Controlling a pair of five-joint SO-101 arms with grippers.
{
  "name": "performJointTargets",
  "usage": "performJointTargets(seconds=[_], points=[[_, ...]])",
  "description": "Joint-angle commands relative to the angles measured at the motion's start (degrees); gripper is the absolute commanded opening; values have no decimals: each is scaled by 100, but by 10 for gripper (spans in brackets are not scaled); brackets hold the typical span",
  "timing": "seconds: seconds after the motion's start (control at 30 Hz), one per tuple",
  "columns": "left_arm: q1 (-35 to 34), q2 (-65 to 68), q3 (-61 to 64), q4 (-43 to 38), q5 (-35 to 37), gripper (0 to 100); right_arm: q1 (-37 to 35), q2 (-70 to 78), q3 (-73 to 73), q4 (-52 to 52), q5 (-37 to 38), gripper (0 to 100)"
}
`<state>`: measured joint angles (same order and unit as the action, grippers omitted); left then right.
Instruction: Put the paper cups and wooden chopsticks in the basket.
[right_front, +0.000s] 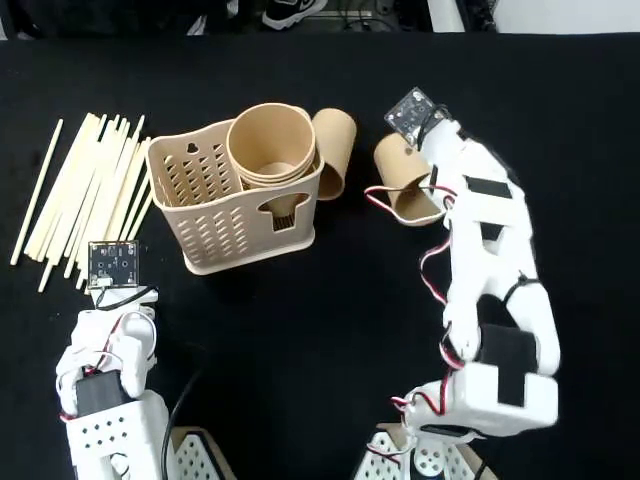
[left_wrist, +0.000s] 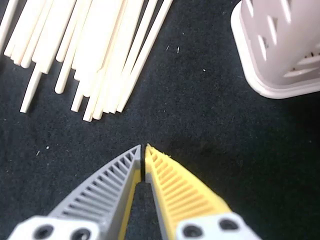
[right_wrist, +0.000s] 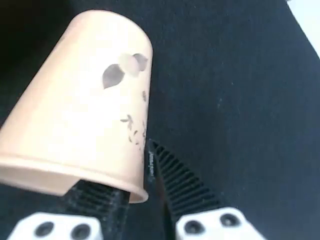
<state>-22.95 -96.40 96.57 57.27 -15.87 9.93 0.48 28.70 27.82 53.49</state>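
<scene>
My right gripper (right_wrist: 144, 160) looks pinched shut on the rim wall of a paper cup (right_wrist: 85, 110), which lies on its side right of centre in the high view. I'd lift clear, tip it mouth-up, then nest it into the stacked cups (right_front: 272, 140) in the basket (right_front: 225, 235). Left gripper (left_wrist: 144, 149) is closed and empty, near the chopsticks (right_front: 90, 190) at upper left.

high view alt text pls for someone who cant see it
A perforated basket holding stacked paper cups stands on the black table, another cup lying beside it. The right arm extends to a third cup lying on its side; loose chopsticks lie by the left arm.
</scene>
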Motion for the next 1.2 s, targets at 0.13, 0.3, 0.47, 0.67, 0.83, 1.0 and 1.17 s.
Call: performJointTargets(seconds=[0.13, 0.3, 0.47, 0.67, 0.83, 1.0, 1.17], points=[[40, -44, 66, -88, -35, 30, 202, -1270, -708, 1521, -97, 12], [40, -44, 66, -88, -35, 30, 246, -1771, -1640, 3112, -448, 12], [40, -44, 66, -88, -35, 30, 176, -1965, -3248, 4888, -985, 12], [40, -44, 66, -88, -35, 30, -369, -1807, -5798, 6620, -1837, 12], [40, -44, 66, -88, -35, 30, -1108, -1684, -6976, 7112, -2347, 12], [40, -44, 75, -88, -35, 30, -1741, -1675, -7363, 7191, -3015, 12], [40, -44, 75, -88, -35, 30, -2699, -1657, -7319, 7174, -3156, 12]])
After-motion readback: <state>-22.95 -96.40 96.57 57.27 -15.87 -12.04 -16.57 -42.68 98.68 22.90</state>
